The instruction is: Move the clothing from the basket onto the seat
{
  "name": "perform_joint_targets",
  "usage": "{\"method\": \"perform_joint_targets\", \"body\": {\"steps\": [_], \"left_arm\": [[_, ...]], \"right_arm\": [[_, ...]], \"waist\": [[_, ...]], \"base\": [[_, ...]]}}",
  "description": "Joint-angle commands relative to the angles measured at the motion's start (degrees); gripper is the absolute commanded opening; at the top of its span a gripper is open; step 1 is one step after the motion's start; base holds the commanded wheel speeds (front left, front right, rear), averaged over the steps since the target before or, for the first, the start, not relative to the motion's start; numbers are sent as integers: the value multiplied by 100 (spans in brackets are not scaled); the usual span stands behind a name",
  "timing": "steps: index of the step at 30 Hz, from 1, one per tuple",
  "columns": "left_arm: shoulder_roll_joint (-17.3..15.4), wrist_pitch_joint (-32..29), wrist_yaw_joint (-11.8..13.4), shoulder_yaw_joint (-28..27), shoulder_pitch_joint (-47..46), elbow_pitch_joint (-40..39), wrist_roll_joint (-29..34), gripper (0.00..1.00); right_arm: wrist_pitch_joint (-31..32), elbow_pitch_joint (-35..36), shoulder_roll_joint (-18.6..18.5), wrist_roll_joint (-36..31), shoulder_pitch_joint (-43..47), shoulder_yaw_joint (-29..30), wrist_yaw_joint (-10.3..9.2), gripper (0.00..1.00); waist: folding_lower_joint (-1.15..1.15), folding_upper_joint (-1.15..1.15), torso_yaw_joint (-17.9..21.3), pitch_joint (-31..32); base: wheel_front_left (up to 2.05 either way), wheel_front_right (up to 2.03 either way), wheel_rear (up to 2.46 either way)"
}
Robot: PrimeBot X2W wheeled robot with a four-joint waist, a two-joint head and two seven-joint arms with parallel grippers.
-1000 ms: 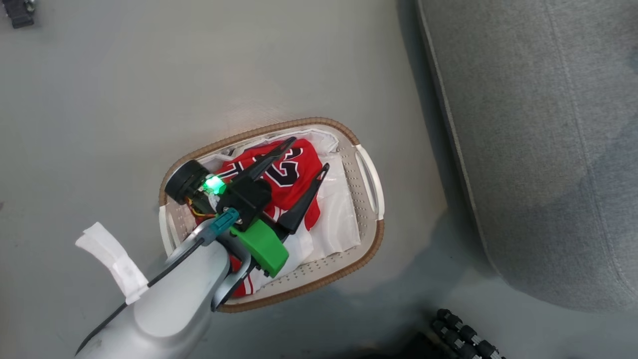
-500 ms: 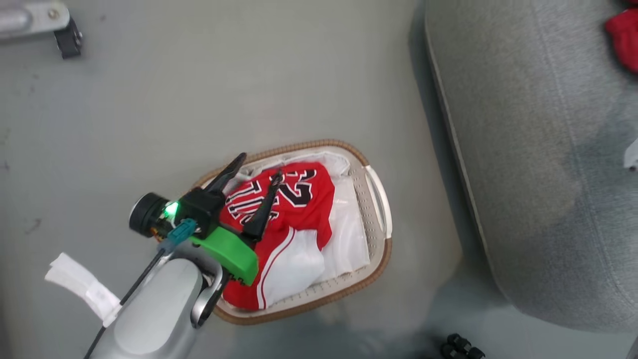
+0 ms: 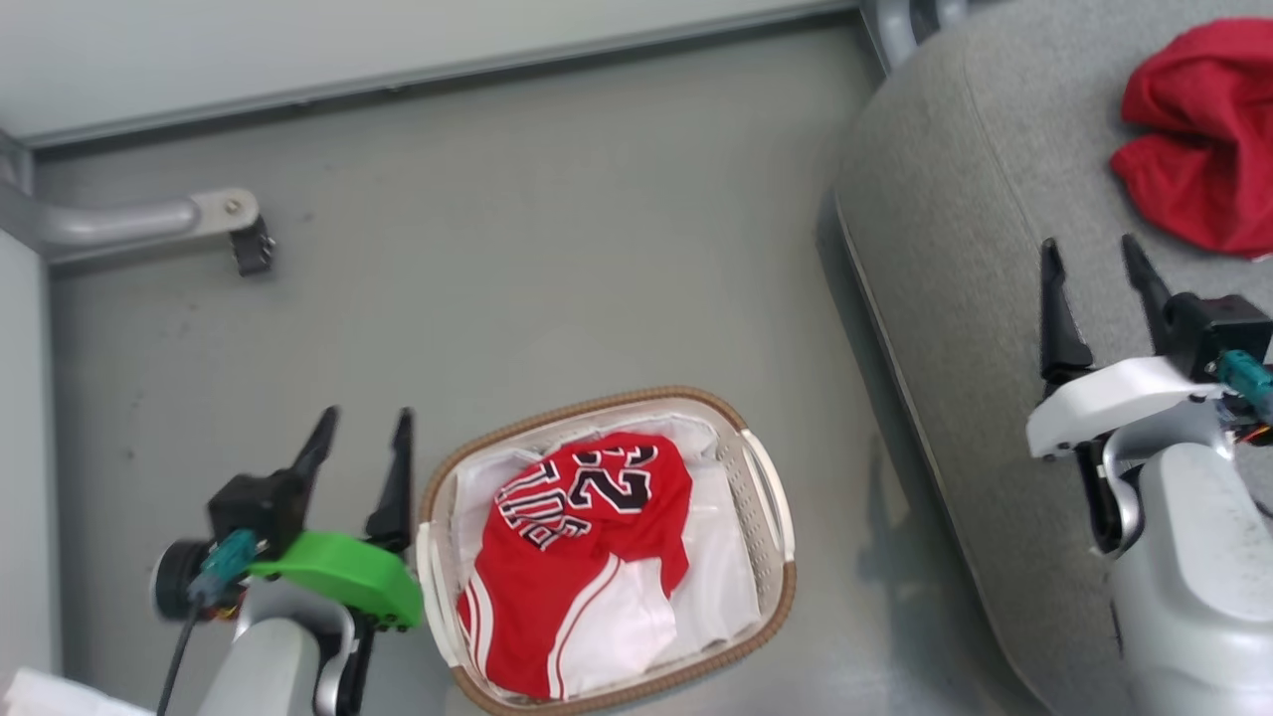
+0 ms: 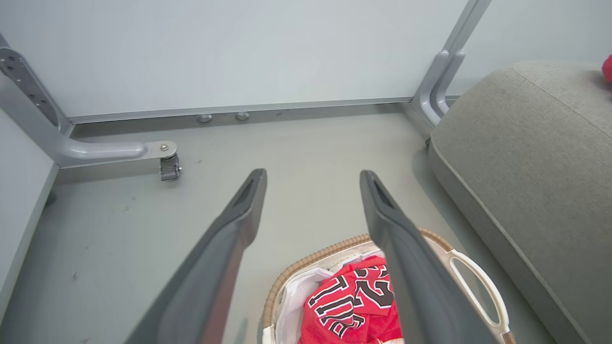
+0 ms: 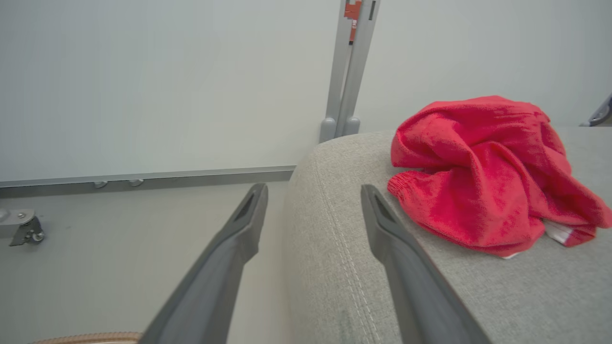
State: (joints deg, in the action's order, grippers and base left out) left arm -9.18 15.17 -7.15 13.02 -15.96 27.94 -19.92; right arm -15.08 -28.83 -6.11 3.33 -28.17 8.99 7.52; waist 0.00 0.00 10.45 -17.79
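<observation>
**Halfway through the laundry**

Head view: I see the jersey [image 3: 587, 537] in the basket [image 3: 778, 597] on the floor [image 3: 547, 249] and the plain red garment [image 3: 1198, 129] on the seat [image 3: 975, 298]. The left gripper [image 3: 365, 418] and right gripper [image 3: 1087, 249] are both wide and empty.
Left wrist: spread over floor and basket.
Right wrist: spread over the seat edge, garment near.

Jersey [image 3: 587, 537] in basket [image 3: 742, 475], garment [image 3: 1193, 129] on seat [image 3: 985, 259]

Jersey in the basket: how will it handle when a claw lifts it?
Probably floppy: the jersey lies crumpled in the basket. Likely light; it would drape from one pinch. Might drag the loose white liner along.
</observation>
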Motion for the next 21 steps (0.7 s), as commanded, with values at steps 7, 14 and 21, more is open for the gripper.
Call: {"method": "perform_joint_targets", "body": {"steps": [7,14,21], "left_arm": [[321,-4,117,-924,493,101,444,100],[520,-4,41,-1383,910,-115,829,100],[611,-4,-22,-1549,1317,-354,797,100]], "right_arm": [[-12,309,156,193,534,-465,-6,100],[-11,341,223,56,1153,-672,-6,100],[-12,420,252,132,1618,-848,-6,100]], "waist": [[0,0,-591,834],[0,0,-755,1226],[0,0,-735,1500]], "base": [[0,0,0],[0,0,0],[0,0,0]]}}
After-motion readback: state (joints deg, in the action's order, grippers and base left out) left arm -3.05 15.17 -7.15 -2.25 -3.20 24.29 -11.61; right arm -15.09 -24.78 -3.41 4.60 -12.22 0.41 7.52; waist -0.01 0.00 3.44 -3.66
